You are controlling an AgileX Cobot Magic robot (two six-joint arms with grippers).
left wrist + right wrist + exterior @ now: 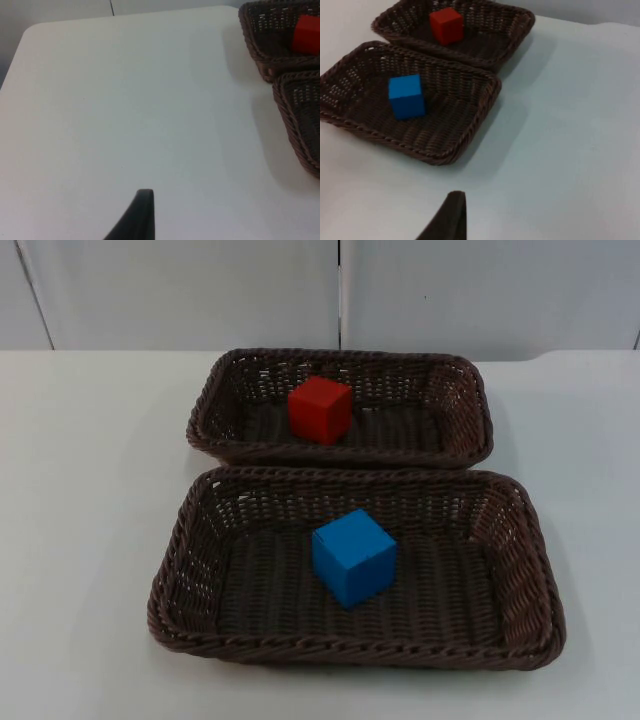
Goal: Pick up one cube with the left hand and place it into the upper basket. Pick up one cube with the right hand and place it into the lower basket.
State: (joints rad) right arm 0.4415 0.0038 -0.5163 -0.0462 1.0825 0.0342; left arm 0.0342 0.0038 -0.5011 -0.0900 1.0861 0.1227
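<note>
The red cube [320, 410] sits in the upper basket [460, 405], the one nearer the tabletop's far edge, and the blue cube [354, 557] sits in the lower basket [520, 570], near the front edge; the two baskets lie side by side with rims touching. The left gripper [142, 215] hangs over bare tabletop [80, 490] left of the baskets. The right gripper [451, 215] hangs over the tabletop right of them; whether either claw is wide or narrow cannot be told.

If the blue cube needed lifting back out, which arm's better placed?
Probably right. Its end effector looks straight onto the blue cube in the lower basket; the left end effector faces bare table beside both baskets.
</note>
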